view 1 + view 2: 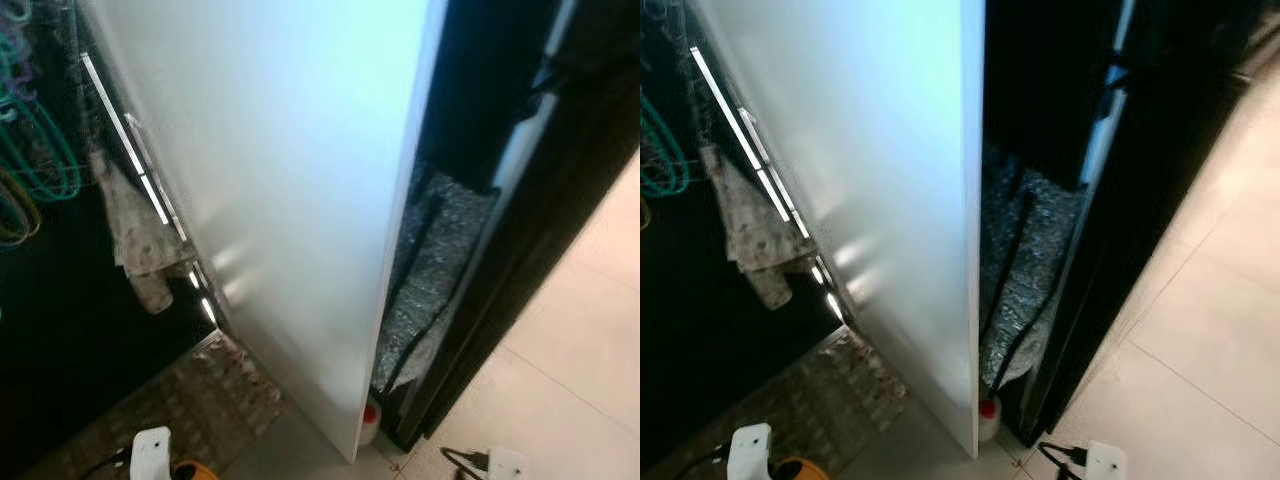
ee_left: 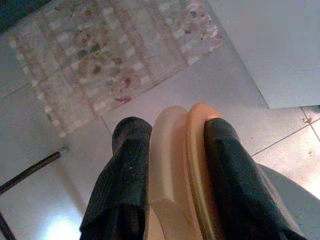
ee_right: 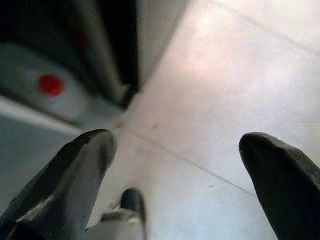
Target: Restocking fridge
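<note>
**Left pincer carrying a cream-and-orange item beside the white door**

Head views: the white door (image 1: 290, 180) is standing at an angle, with a dark gap just beside it holding grey crumpled sheeting (image 1: 440, 260). A red-capped bottle (image 1: 987, 417) is sitting on the floor at the door's bottom corner. A cloth (image 1: 135, 240) is hanging from a rail on the door's far side, and a patterned mat (image 1: 190, 400) is lying on the floor below it.

Left wrist view: the left pincer (image 2: 175, 165) is clamping a cream-and-orange item (image 2: 182, 165), both fingers (image 2: 125, 170) pressing its flat sides, above the floor near the mat and the door's corner. What it is I cannot tell. It looks stiff, smooth and probably light; gripping across its flat faces seems sound, though the glossy surface could slip.

Right wrist view: the right pincer (image 3: 175, 160) is hanging spread wide and empty over pale tiles (image 3: 225, 75), near the bottle.
</note>
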Robot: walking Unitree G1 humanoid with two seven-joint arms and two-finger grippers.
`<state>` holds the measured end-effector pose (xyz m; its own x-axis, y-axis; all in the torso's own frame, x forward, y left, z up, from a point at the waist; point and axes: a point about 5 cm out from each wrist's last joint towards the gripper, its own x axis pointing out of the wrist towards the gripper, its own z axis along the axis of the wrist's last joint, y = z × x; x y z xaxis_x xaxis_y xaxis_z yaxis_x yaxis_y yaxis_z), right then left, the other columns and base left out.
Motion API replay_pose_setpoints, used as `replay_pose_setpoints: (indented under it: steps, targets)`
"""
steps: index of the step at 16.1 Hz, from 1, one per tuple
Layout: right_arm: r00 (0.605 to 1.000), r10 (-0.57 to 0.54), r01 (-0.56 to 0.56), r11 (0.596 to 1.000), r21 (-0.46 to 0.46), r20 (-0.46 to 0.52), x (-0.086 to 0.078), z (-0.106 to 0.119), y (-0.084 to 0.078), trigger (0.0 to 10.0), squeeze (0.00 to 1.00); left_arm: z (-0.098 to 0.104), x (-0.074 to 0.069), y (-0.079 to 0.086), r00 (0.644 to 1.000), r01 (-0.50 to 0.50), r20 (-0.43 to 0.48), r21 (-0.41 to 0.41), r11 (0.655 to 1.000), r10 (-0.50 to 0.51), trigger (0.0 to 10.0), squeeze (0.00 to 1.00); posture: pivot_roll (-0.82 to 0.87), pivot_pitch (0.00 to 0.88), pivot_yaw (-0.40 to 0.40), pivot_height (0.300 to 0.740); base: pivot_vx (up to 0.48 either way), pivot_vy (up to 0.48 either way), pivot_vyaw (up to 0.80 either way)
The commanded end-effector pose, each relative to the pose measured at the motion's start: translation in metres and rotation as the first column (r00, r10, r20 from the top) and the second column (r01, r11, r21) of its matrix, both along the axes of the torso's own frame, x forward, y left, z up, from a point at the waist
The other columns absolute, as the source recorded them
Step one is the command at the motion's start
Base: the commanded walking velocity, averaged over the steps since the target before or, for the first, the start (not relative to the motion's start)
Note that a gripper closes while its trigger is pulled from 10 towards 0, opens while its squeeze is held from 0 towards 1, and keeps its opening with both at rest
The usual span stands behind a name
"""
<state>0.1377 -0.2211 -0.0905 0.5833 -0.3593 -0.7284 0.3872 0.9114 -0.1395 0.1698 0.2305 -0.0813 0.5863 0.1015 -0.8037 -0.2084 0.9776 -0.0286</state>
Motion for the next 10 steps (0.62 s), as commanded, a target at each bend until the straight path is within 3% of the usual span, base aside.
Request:
replay_pose_setpoints:
  steps: [1, 2, 3, 4, 5, 6, 7, 9, 10]
  targets:
    - [0.997, -0.048, 0.050, 0.998, -0.028, 0.060, 0.001, 0.003, 0.001, 10.0, 0.00, -0.009, -0.014, -0.012, 0.998, 0.016, -0.066, -0.044, 0.999, -0.018, 10.0, 0.00, 0.01, 0.039, 0.039, 0.740, 0.000, 0.000, 0.00]
    - [0.989, -0.090, 0.096, 0.994, -0.052, 0.116, 0.005, 0.010, -0.012, 10.0, 0.00, -0.009, -0.014, -0.012, 0.998, 0.014, -0.064, -0.044, 0.999, -0.016, 10.0, 0.00, 0.01, 0.039, 0.037, 0.740, 0.000, 0.000, 0.00]
    - [0.961, -0.106, 0.149, 0.976, -0.157, 0.254, 0.022, 0.034, -0.050, 10.0, 0.00, -0.009, -0.014, -0.011, 0.998, 0.009, -0.058, -0.041, 0.999, -0.011, 10.0, 0.00, 0.01, 0.038, 0.032, 0.740, 0.000, 0.000, 0.00]
    - [0.925, -0.112, 0.191, 0.963, -0.189, 0.364, 0.033, 0.051, -0.064, 10.0, 0.00, -0.009, -0.014, -0.011, 0.999, -0.005, -0.051, -0.039, 0.999, 0.003, 10.0, 0.00, 0.01, 0.037, 0.028, 0.740, 0.000, 0.000, 0.00]
    - [0.914, -0.054, 0.156, 0.962, -0.225, 0.403, 0.039, 0.059, -0.064, 10.0, 0.00, -0.008, -0.013, -0.010, 0.999, -0.014, -0.048, -0.039, 0.999, 0.012, 10.0, 0.00, 0.01, 0.039, 0.023, 0.740, 0.000, 0.000, 0.00]
    - [0.899, 0.076, 0.055, 0.958, -0.282, 0.431, 0.047, 0.067, -0.057, 10.0, 0.00, -0.008, -0.012, -0.010, 0.999, -0.014, -0.045, -0.036, 0.999, 0.013, 10.0, 0.00, 0.01, 0.041, 0.024, 0.740, 0.000, 0.000, 0.00]
    - [0.849, 0.180, -0.027, 0.953, -0.301, 0.496, 0.057, 0.077, -0.047, 10.0, 0.00, -0.008, -0.012, -0.010, 0.999, -0.006, -0.044, -0.033, 0.999, 0.004, 10.0, 0.00, 0.00, 0.040, 0.025, 0.740, 0.000, 0.000, 0.00]
    - [0.785, 0.263, -0.086, 0.943, -0.322, 0.560, 0.063, 0.088, -0.038, 10.0, 0.00, -0.007, -0.011, -0.010, 0.999, 0.011, -0.047, -0.028, 1.000, -0.012, 10.0, 0.00, 0.00, 0.041, 0.025, 0.740, 0.000, 0.000, 0.00]
    - [0.730, 0.334, -0.164, 0.932, -0.322, 0.596, 0.066, 0.096, -0.027, 10.0, 0.00, -0.008, -0.011, -0.010, 0.999, 0.012, -0.047, -0.028, 1.000, -0.013, 10.0, 0.00, 0.00, 0.042, 0.022, 0.740, 0.000, 0.000, 0.00]
